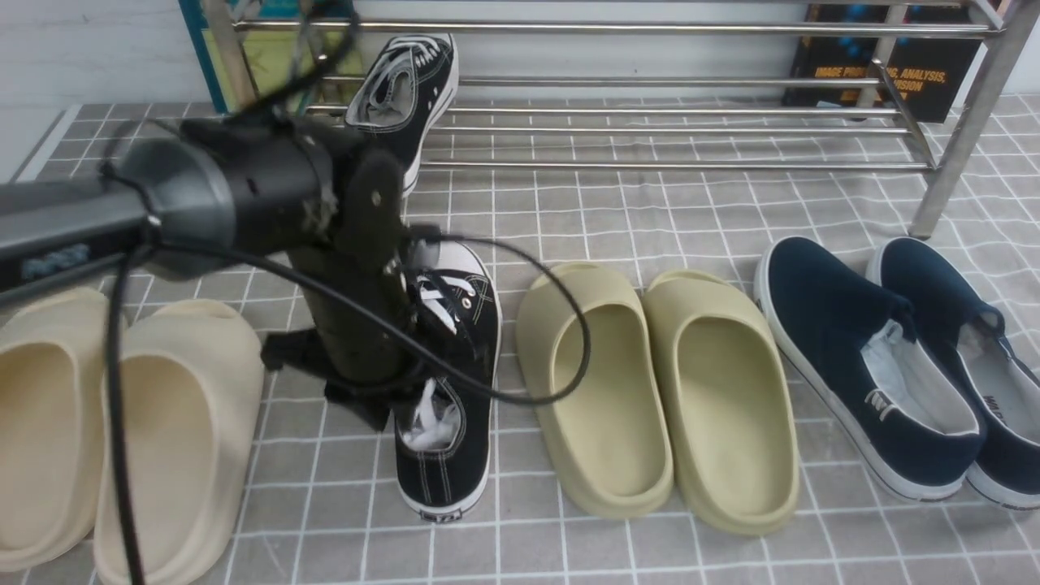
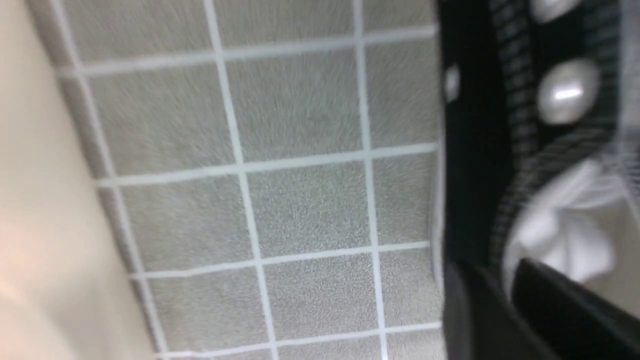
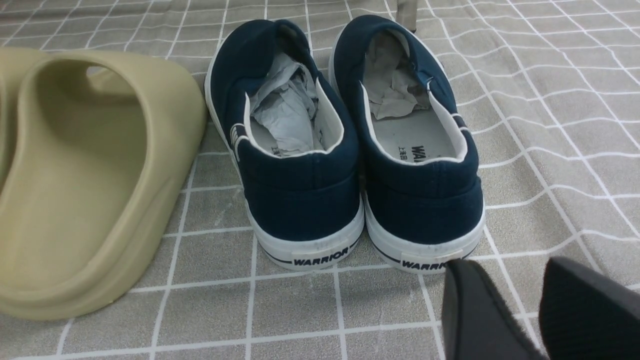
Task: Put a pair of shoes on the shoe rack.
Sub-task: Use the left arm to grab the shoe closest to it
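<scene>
The left gripper straddles the collar of 1 black canvas lace-up sneaker; clamped or not, I cannot tell. A beige foam slipper and an olive foam slipper crowd its sides. The other sneaker lies on the silver steel-bar shoe rack, at its left end. The right gripper has its fingers apart.

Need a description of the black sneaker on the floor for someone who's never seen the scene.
In front of the silver shoe rack, a row of shoes lies on the checked cloth. The black sneaker sits between the beige slippers and the olive slippers, under the left arm. It alone in that row has white laces.
</scene>
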Controlling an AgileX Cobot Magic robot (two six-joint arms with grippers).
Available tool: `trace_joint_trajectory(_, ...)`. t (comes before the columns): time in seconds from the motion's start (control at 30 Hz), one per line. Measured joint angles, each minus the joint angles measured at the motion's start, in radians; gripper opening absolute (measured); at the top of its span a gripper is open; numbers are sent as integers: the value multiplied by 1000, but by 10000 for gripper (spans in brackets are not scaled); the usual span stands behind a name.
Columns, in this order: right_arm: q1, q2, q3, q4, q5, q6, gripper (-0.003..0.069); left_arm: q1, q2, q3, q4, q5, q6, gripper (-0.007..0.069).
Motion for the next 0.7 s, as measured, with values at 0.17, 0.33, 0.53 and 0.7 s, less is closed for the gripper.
trace_joint_trajectory(0.17,0,0,0,0,0,0,240,0,12,-5,13,9,8,-13)
trace_joint_trajectory(0.33,0,0,0,0,0,0,240,-1,58,-9,7,-3,-8,-13)
trace_joint_trajectory(0.53,0,0,0,0,0,0,240,-1,54,-9,7,-6,-9,-11)
trace_joint_trajectory(0.7,0,0,0,0,0,0,240,-1,4,-9,7,5,-11,107)
